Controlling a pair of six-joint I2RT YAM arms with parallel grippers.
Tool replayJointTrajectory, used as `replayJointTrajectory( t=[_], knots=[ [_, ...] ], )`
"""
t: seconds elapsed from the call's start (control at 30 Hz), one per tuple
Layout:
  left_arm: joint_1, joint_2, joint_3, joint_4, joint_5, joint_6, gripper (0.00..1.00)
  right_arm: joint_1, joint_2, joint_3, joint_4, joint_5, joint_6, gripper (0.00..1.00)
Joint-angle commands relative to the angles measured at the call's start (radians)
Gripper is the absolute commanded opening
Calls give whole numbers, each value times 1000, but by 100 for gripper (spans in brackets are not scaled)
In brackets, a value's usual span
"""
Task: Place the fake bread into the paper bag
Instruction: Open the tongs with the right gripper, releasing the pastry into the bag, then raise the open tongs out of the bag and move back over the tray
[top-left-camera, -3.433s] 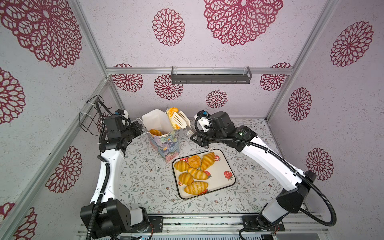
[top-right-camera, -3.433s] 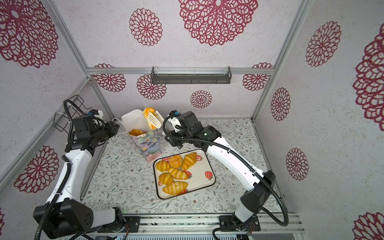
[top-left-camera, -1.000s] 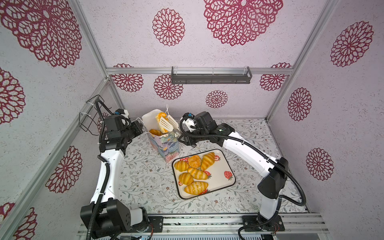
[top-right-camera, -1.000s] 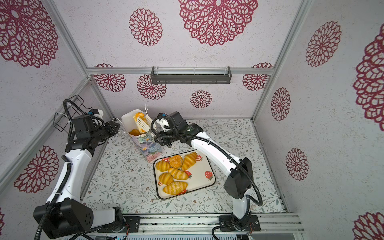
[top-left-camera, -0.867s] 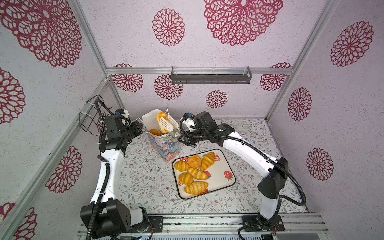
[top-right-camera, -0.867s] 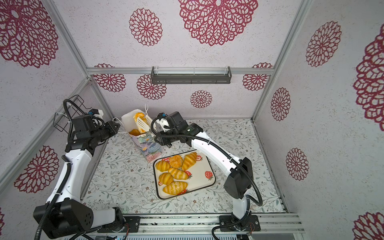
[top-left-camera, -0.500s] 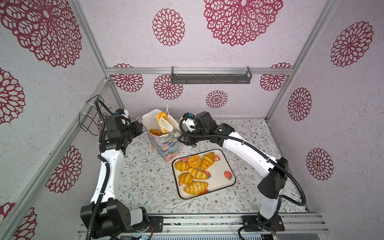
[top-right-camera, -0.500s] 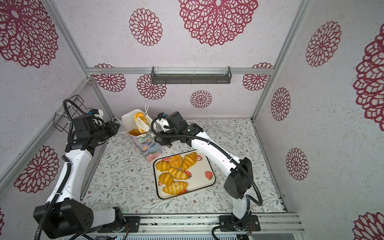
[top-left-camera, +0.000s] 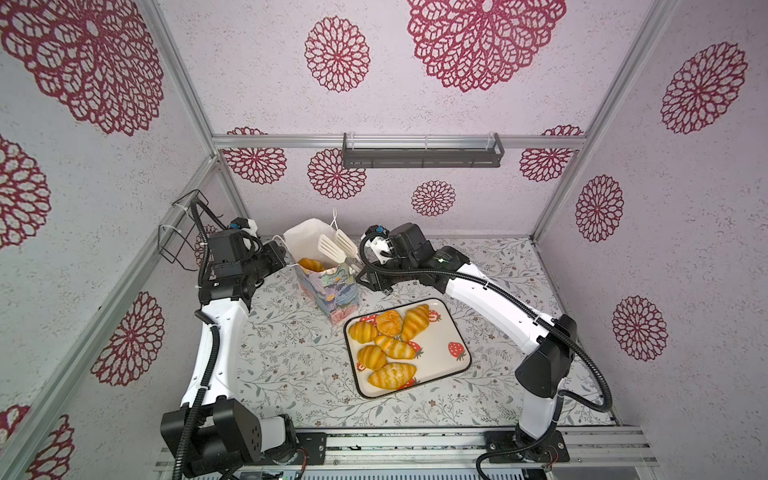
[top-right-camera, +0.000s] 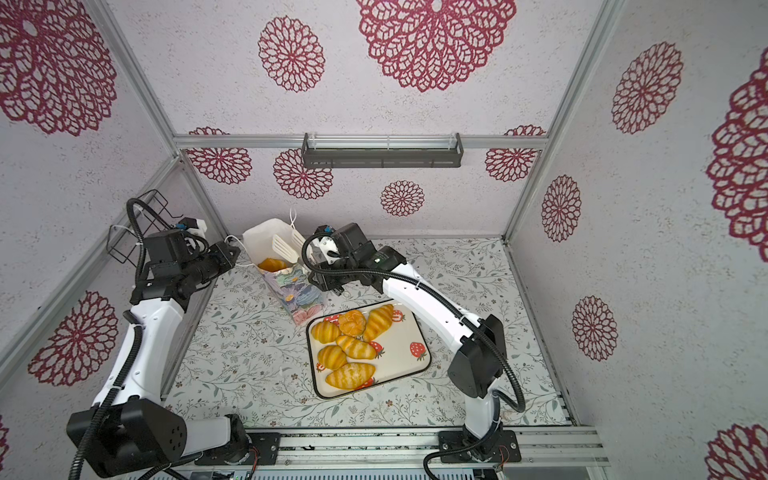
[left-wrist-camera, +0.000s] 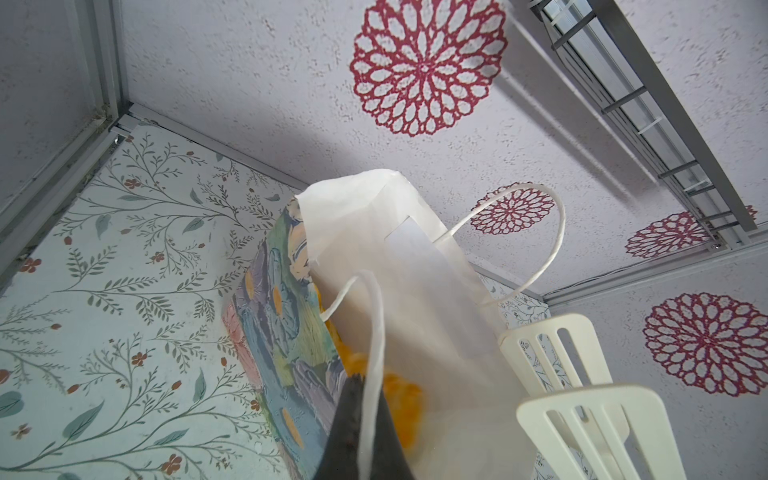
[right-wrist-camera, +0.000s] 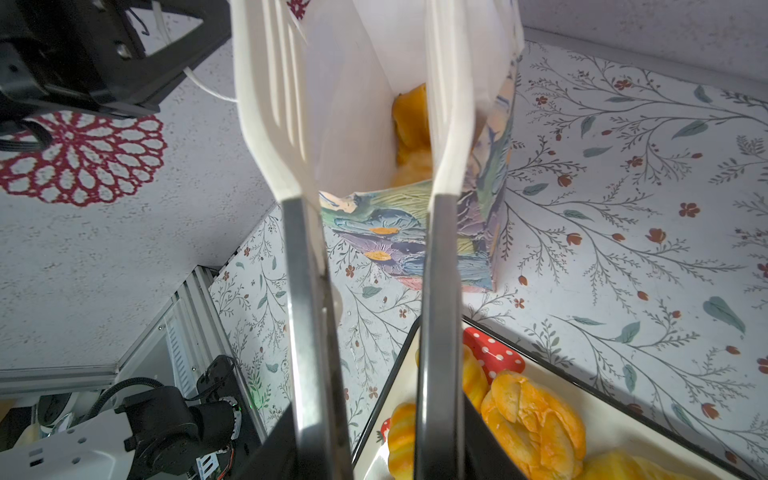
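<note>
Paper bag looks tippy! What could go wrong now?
The tongs in the right gripper hang right at the paper bag mouth; lifting away, they could snag the rim and tip it. The left gripper holds only the thin cord handle, so the bag may swing. Six pieces of fake bread crowd the tray; grabbing one might knock another off.

The bag (top-left-camera: 332, 291)'s open mouth is partly blocked by parted tongs (top-left-camera: 328, 249) over its right side, the left gripper (top-left-camera: 281, 255) pulls a handle (left-wrist-camera: 377, 332) taut on its left, the tray (top-left-camera: 440, 332) sits just beside its base, and the table (top-left-camera: 291, 353) left of the tray is bare.
</note>
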Motion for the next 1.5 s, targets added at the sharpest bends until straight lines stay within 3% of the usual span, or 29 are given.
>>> replayJointTrajectory(
  t=[0.0,0.9,1.47],
  knots=[
    [0,-10,11,14,0,10,0,6,-33,40,49,14,-7,45],
    [-2,-9,10,18,5,6,0,1,-156,-12,26,93,-19,45],
    [-4,-7,9,25,13,2,0,-47,-337,-249,60,152,35,45]
  ],
)
